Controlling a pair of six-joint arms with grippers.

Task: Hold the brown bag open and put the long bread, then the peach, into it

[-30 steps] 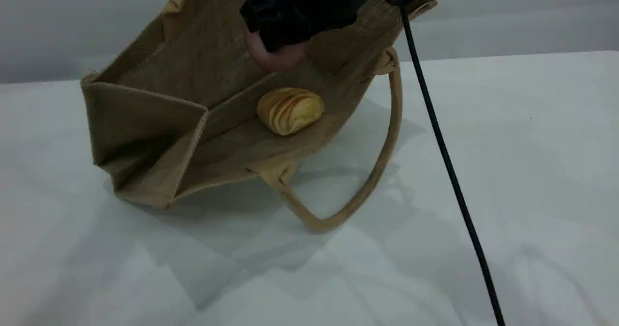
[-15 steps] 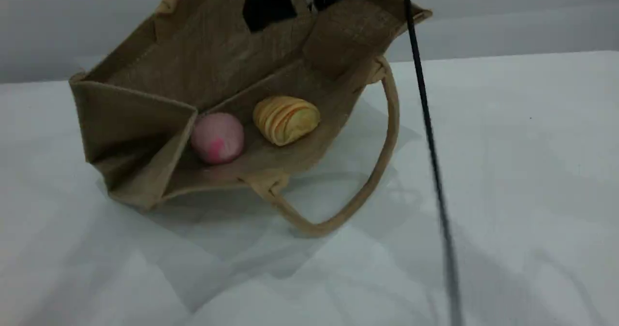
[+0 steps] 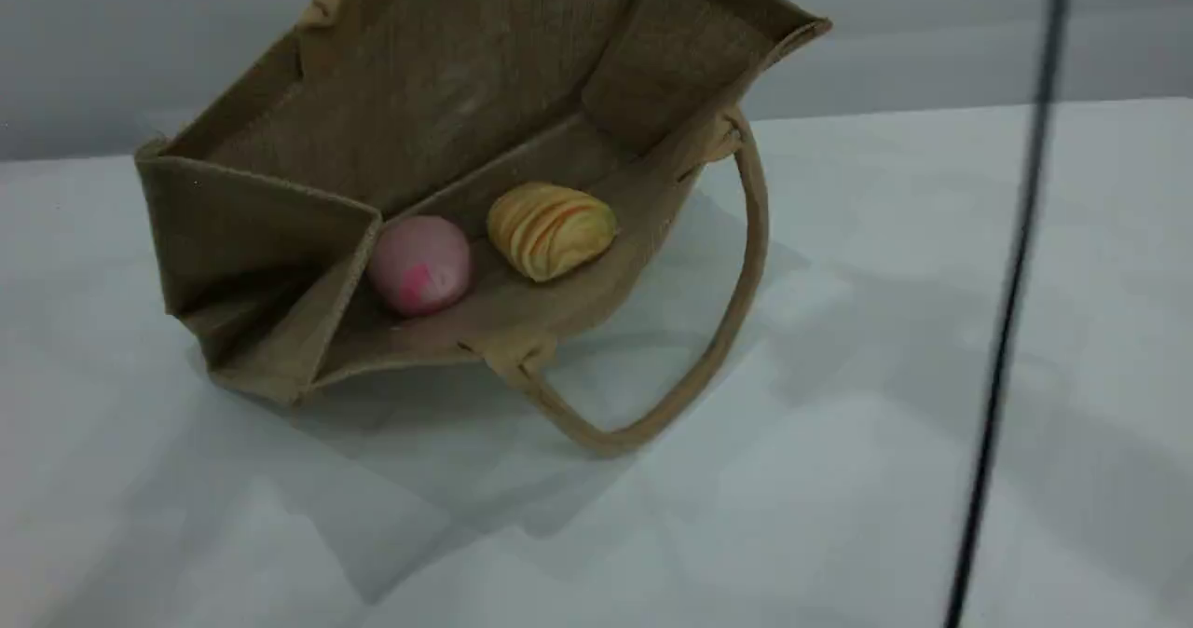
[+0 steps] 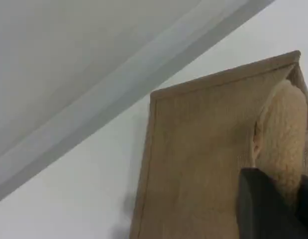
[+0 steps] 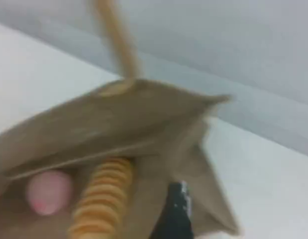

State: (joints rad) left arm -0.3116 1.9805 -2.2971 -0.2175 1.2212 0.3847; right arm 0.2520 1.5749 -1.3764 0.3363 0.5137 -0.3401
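Left fingers [image 4: 265, 206] pinch brown bag handle [image 4: 283, 129] | white table [image 3: 839, 376] | grey wall [image 3: 93, 32]

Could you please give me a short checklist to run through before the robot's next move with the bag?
1. The long bread lies inside the brown bag: ok.
2. The peach lies inside the bag, beside the bread: ok.
3. The left fingers are shut on the upper handle, holding the bag's mouth open: ok.
4. The right fingers are open: cannot tell, only one tip shows.
5. The black cable is clear of the bag: ok, it hangs off to the right.
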